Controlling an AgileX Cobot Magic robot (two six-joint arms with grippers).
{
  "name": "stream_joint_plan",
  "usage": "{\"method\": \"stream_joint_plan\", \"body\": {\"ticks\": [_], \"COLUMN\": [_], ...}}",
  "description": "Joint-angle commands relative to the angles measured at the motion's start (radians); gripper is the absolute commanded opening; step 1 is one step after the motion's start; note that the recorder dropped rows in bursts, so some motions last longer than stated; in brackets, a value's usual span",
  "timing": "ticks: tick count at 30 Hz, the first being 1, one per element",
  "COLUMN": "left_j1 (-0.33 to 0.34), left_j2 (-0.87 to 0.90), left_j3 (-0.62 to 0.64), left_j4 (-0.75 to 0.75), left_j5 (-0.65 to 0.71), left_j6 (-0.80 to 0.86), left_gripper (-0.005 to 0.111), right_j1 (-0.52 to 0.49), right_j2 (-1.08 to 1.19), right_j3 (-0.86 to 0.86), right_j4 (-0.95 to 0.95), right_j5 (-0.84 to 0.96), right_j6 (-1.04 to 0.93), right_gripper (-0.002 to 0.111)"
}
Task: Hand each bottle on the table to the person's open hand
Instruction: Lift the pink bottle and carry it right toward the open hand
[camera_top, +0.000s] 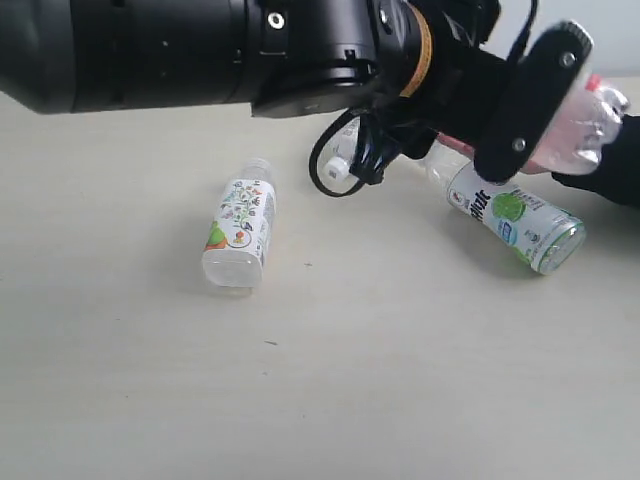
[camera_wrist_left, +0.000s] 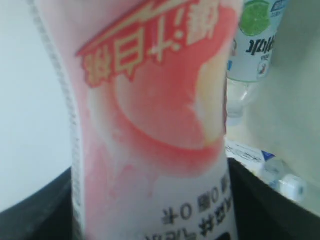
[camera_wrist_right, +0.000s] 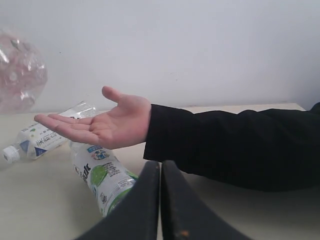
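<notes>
My left gripper (camera_top: 556, 108) is shut on the pink-red label bottle (camera_top: 580, 120) and holds it in the air at the far right, close to the person's black sleeve (camera_top: 612, 162). That bottle (camera_wrist_left: 150, 125) fills the left wrist view. In the right wrist view its clear base (camera_wrist_right: 20, 75) hangs a little beyond the fingertips of the person's open hand (camera_wrist_right: 95, 125), palm up. On the table (camera_top: 400, 380) lie the floral bottle (camera_top: 240, 232), the green-fruit bottle (camera_top: 512, 218) and the white-black label bottle (camera_top: 345, 150), which is half hidden by my arm. My right gripper (camera_wrist_right: 160, 167) is shut and empty.
The left arm's thick black forearm (camera_top: 180, 50) spans the top of the exterior view with a cable loop (camera_top: 335, 160) under it. The person's sleeved forearm (camera_wrist_right: 230, 145) stretches over the table's right side, above the green-fruit bottle (camera_wrist_right: 102, 180). A white wall stands behind.
</notes>
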Motion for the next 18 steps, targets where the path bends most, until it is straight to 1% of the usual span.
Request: {"method": "stream_joint_plan", "body": {"ticks": [1,3,4,5,6,7,8,12,14,16,18], "left_j1": [-0.011,-0.014,-0.014,-0.014,-0.01,-0.008,-0.001,0.011,0.032,0.049,0.059], "left_j2": [0.054,0.086,0.12,0.134,0.175,0.191,0.229,0.293,0.359,0.403,0.439], "left_j3": [-0.005,-0.005,-0.009,-0.015,-0.04,-0.058,-0.099,-0.198,-0.306,-0.369,-0.398], "left_j4": [0.034,0.095,0.158,0.185,0.241,0.255,0.285,0.287,0.287,0.272,0.265], "left_j5": [-0.129,-0.155,-0.172,-0.177,-0.181,-0.181,-0.209,-0.279,-0.297,-0.313,-0.319], "left_j6": [0.215,0.268,0.314,0.317,0.317,0.317,0.317,0.315,0.315,0.315,0.315], "left_gripper": [0.0,0.0,0.0,0.0,0.0,0.0,0.0,0.0,0.0,0.0,0.0], "right_j1": [-0.005,-0.005,-0.005,-0.005,-0.005,-0.005,-0.005,-0.005,-0.005,-0.005,-0.005], "right_j2": [-0.006,-0.006,-0.006,-0.006,-0.006,-0.006,-0.006,-0.006,-0.006,-0.006,-0.006], "right_j3": [0.004,0.004,0.004,0.004,0.004,0.004,0.004,0.004,0.004,0.004,0.004], "right_j4": [-0.002,-0.002,-0.002,-0.002,-0.002,-0.002,-0.002,-0.002,-0.002,-0.004,-0.002], "right_j5": [-0.004,-0.004,-0.004,-0.004,-0.004,-0.004,-0.004,-0.004,-0.004,-0.004,-0.004], "right_j6": [0.0,0.0,0.0,0.0,0.0,0.0,0.0,0.0,0.0,0.0,0.0], "right_gripper": [0.001,0.001,0.001,0.001,0.001,0.001,0.001,0.001,0.001,0.001,0.001]}}
